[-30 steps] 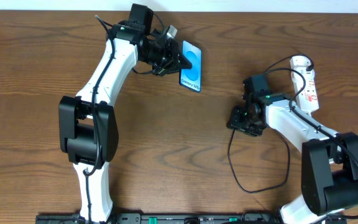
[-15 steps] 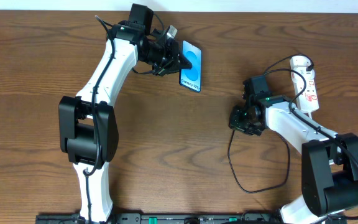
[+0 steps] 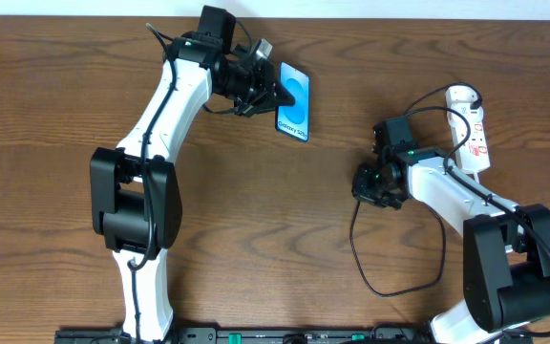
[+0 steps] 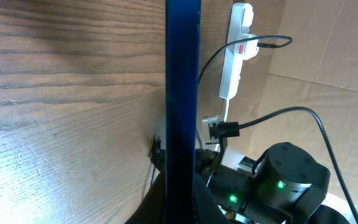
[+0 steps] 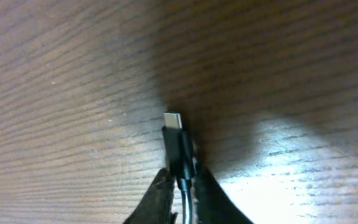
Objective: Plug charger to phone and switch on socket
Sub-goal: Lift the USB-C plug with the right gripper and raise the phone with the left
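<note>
The charger, a thin black cable, seems pinched in our right gripper; we should keep its tip level.

table: brown wood grain | black rail: along near edge

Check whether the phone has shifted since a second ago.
No. The phone keeps the same place and tilt against the white power strip overhead.
</note>
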Controlling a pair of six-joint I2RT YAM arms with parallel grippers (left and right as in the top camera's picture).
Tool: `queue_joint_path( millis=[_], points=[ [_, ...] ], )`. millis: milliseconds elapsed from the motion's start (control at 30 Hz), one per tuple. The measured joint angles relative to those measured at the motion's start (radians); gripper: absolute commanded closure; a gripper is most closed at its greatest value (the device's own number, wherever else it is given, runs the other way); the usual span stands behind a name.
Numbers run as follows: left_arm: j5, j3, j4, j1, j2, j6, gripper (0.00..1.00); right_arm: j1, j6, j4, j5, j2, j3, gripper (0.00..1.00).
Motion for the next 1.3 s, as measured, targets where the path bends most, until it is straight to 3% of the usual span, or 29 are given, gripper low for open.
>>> queue_joint_path(
  millis=[67, 300, 500, 733, 1033, 1133, 1300],
  points=[
    [0.000, 0.000, 0.000, 0.000, 0.000, 0.000, 0.93, 0.000, 0.001, 0.000, -0.003, 0.000, -0.002, 0.99],
    [0.002, 0.000, 0.037, 0.000, 0.000, -0.011, 0.93, -0.002, 0.000, 0.000, -0.026, 0.001, -0.002, 0.99],
    [0.143, -0.008, 0.299, 0.000, 0.000, -0.107, 0.93, -0.042, -0.079, -0.006, -0.179, 0.011, 0.010, 0.99],
    [0.402, -0.014, 0.837, 0.000, 0.000, -0.380, 0.93, -0.133, -0.236, 0.004, -0.533, 0.002, 0.074, 0.99],
    [0.488, -0.017, 1.551, -0.005, 0.000, -0.884, 0.93, -0.210, -0.365, 0.057, -0.910, -0.108, 0.078, 0.99],
    [0.488, -0.016, 1.635, -0.014, 0.000, -1.006, 0.93, -0.210, -0.375, 0.071, -0.963, -0.165, 0.079, 0.99],
    [0.482, -0.016, 1.639, -0.027, 0.000, -1.100, 0.93, -0.210, -0.352, 0.119, -0.993, -0.287, 0.079, 0.99]
  ],
)
